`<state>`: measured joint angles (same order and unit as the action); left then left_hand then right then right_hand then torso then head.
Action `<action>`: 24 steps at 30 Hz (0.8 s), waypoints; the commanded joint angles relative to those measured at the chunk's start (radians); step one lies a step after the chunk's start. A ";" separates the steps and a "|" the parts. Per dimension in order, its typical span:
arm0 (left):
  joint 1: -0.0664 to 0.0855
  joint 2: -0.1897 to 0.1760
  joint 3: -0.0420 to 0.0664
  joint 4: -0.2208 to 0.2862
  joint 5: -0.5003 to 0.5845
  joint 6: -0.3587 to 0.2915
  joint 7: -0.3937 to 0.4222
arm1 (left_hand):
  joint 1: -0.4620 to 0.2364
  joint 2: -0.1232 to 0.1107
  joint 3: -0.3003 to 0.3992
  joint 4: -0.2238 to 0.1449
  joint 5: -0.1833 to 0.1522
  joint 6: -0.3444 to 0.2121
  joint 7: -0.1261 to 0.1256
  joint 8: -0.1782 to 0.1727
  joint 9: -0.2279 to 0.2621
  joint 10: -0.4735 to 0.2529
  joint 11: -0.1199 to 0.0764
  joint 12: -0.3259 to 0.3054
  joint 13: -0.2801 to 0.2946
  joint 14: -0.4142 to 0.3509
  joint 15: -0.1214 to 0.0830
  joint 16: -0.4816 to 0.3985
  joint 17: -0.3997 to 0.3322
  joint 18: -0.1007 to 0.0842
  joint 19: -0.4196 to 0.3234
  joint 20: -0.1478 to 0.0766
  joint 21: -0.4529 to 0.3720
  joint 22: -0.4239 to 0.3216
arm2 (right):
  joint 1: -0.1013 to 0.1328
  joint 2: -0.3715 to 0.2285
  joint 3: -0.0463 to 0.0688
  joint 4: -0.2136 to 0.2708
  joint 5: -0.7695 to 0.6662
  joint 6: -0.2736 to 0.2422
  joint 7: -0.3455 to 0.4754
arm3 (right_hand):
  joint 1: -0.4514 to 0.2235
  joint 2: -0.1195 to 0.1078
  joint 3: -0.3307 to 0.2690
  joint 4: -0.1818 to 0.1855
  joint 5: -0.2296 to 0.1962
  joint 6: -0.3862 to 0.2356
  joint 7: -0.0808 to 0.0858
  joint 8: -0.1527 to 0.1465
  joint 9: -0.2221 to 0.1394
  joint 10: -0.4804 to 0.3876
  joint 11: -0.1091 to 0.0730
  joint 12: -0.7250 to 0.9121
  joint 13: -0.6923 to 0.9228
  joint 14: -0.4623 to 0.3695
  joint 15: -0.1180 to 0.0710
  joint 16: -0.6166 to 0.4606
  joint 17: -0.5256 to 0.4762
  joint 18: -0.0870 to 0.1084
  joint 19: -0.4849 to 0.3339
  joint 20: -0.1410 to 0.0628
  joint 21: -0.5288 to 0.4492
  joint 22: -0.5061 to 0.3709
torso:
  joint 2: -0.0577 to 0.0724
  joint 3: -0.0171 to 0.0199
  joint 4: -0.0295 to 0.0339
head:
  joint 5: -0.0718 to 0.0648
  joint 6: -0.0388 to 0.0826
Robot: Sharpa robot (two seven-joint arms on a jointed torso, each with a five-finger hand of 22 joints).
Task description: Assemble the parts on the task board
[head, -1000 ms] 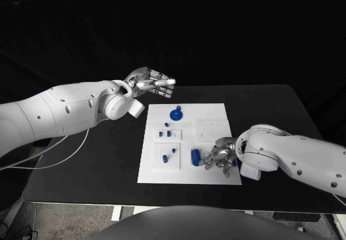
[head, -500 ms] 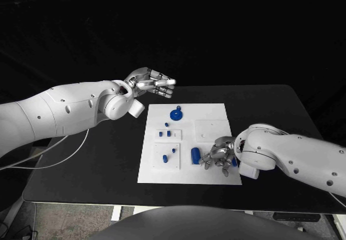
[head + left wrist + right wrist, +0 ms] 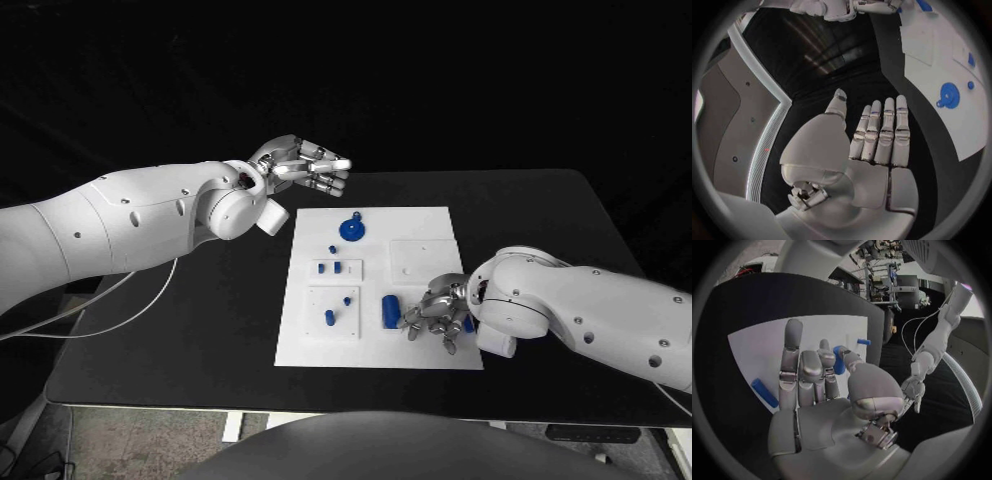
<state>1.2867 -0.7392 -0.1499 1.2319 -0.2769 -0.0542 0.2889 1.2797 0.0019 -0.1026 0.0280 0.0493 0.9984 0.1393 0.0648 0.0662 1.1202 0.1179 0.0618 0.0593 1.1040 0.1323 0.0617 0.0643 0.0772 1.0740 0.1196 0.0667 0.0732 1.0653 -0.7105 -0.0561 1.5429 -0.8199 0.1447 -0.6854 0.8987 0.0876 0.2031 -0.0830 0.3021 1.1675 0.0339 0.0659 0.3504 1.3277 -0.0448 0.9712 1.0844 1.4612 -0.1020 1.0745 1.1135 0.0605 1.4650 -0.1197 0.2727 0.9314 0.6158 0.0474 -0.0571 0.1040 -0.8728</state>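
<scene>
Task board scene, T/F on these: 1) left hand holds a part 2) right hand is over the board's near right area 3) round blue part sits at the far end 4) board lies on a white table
1) False: the left hand is empty, fingers straight, beside the task board's far left corner.
2) True: the right hand is there.
3) True: the round blue part lies at the far end.
4) False: the table is black.
</scene>
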 commanded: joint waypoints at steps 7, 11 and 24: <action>0.000 0.000 0.000 0.000 0.006 0.016 0.002 | 0.009 0.018 -0.006 -0.012 -0.002 0.002 0.008 0.000 0.000 0.002 0.007 -0.001 0.000 0.007 0.002 0.000 0.001 0.001 0.005 -0.001 0.004 -0.001 | -0.002 0.013 0.000 -0.023 0.066 0.031 -0.028 | 0.007 -0.013 -0.022 -0.013 -0.023 0.007 0.000 -0.002 0.003 0.004 -0.005 -0.003 0.005 0.000 -0.005 0.005 0.002 -0.006 0.011 -0.007 0.001 0.002 | 0.001 0.0005 -0.0004 | -0.003 0.000; 0.000 0.000 0.000 0.000 0.006 0.018 0.000 | 0.010 0.022 -0.010 -0.017 -0.002 0.002 0.008 0.000 0.000 0.002 0.007 -0.001 0.000 0.007 0.002 0.001 0.001 0.002 0.004 0.000 0.004 -0.001 | -0.003 0.015 0.000 -0.025 0.071 0.030 -0.026 | 0.010 -0.016 -0.041 -0.013 -0.028 0.007 0.000 -0.002 0.003 0.005 -0.005 -0.004 0.006 0.000 -0.004 0.005 0.002 -0.006 0.011 -0.007 0.002 0.002 | 0.000 0.0001 -0.0001 | -0.004 0.000; 0.000 0.001 0.000 -0.002 0.006 0.018 0.000 | 0.017 0.028 -0.012 -0.028 -0.002 0.003 0.008 0.000 0.000 0.003 0.007 -0.001 0.000 0.007 0.002 0.001 0.001 0.002 0.005 0.000 0.004 -0.001 | -0.007 0.010 0.000 -0.018 0.075 0.034 -0.018 | 0.078 -0.049 -0.119 -0.017 -0.045 0.012 0.000 -0.002 0.005 0.008 -0.005 -0.001 0.011 0.000 -0.004 0.008 0.006 -0.007 0.011 -0.007 0.003 0.004 | 0.000 0.0003 -0.0003 | -0.002 0.000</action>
<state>1.2867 -0.7392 -0.1504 1.2294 -0.2767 -0.0510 0.2823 1.2973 0.0212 -0.1153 0.0054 0.0493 1.0019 0.1429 0.0648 0.0662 1.1202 0.1179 0.0618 0.0593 1.1040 0.1322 0.0617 0.0643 0.0772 1.0739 0.1195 0.0667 0.0732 1.0595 -0.6999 -0.0563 1.5222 -0.7524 0.1661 -0.6946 0.9705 0.0381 0.0887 -0.1014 0.2537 1.1743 0.0339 0.0658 0.3567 1.3314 -0.0483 0.9712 1.0941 1.4611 -0.1018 1.0783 1.1188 0.0605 1.4649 -0.1196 0.2727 0.9346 0.6160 0.0476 -0.0574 0.1020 -0.8728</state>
